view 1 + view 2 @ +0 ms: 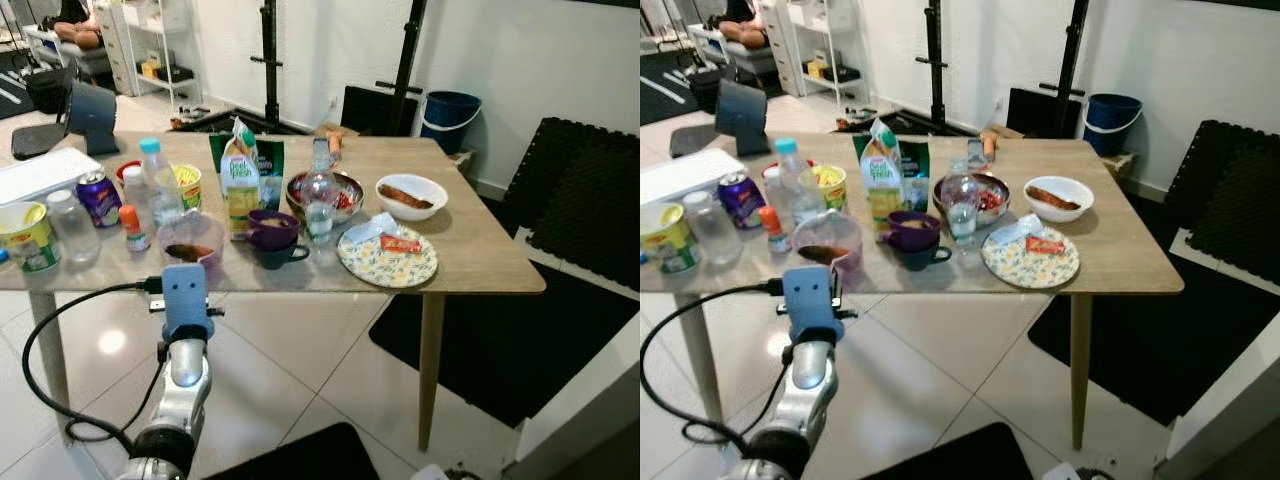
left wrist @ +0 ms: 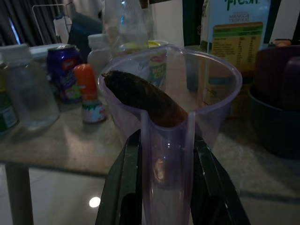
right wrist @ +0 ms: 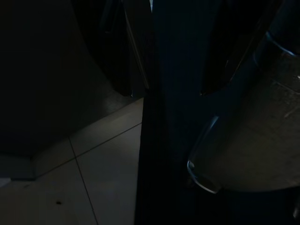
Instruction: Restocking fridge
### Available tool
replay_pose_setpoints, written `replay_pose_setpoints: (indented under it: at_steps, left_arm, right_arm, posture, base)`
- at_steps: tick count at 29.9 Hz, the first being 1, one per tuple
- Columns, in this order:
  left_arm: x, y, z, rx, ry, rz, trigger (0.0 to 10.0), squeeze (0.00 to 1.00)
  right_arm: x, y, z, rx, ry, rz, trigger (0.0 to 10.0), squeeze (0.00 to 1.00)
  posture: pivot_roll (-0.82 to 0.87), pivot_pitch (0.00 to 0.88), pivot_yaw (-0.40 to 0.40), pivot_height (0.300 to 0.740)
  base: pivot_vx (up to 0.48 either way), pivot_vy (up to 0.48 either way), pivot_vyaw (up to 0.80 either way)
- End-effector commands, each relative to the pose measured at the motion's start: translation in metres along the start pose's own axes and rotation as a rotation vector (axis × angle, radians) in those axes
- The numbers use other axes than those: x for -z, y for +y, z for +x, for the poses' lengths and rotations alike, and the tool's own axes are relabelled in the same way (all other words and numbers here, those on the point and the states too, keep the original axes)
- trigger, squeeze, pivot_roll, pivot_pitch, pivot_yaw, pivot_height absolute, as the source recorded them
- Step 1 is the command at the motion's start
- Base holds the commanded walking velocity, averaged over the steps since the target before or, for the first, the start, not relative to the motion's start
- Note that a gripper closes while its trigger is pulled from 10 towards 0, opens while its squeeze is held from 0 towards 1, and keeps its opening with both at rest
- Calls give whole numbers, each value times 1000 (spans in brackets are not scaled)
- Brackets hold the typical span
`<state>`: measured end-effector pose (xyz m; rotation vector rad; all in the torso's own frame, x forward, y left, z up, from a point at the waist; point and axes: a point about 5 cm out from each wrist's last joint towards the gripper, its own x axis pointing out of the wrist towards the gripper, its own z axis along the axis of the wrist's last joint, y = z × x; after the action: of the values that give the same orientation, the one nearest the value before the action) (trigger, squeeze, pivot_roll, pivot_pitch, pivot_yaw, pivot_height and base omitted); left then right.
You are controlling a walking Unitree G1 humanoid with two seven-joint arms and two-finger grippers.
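A clear plastic cup [image 2: 206, 93] with a dark brown piece of food inside stands near the front edge of the wooden table [image 1: 480, 262]; it is also in the left eye view as the cup [image 1: 192, 240]. My left gripper [image 2: 167, 137] reaches up from below the table edge and is shut on the cup's handle, one black finger [image 2: 129, 164] on each side. My left arm's blue wrist block [image 1: 186, 295] hides the fingers in the eye views. The right wrist view is very dark, with floor tiles [image 3: 93, 173].
Crowded around the cup: a mango juice carton [image 1: 240, 180], purple bowl and mug [image 1: 273, 235], glass bottle [image 1: 319, 200], orange-capped bottle [image 1: 132, 228], blue can [image 1: 98, 197], jar [image 1: 73, 225], floral plate [image 1: 388, 258], white bowl [image 1: 411, 195]. Black mats [image 1: 590, 200] lie to the right.
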<state>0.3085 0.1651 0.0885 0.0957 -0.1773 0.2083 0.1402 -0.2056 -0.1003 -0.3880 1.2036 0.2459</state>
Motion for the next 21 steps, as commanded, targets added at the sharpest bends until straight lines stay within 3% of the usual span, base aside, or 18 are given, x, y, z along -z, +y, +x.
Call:
replay_pose_setpoints:
  at_steps: [1,8,14,21]
  left_arm:
    - [-11,-7,0,15,-42,-11,10000,0]
    - [-18,-20,-10,89,-70,-14,10000,0]
    - [-25,-38,-33,215,-82,7,10000,0]
    - [-28,-46,-40,288,-82,10,10000,0]
  right_arm:
    - [-1,0,0,-3,-2,-11,10000,0]
    - [-1,1,0,-4,-2,-16,10000,0]
    - [-1,1,0,-8,-3,-22,10000,0]
    - [-1,2,0,-10,-1,-20,10000,0]
  posture:
    - [26,0,-15,740]
    - [31,0,-14,740]
    - [34,0,-12,740]
    - [34,0,-11,740]
  base:
    - [0,0,0]
    - [0,0,0]
    - [0,0,0]
    - [0,0,0]
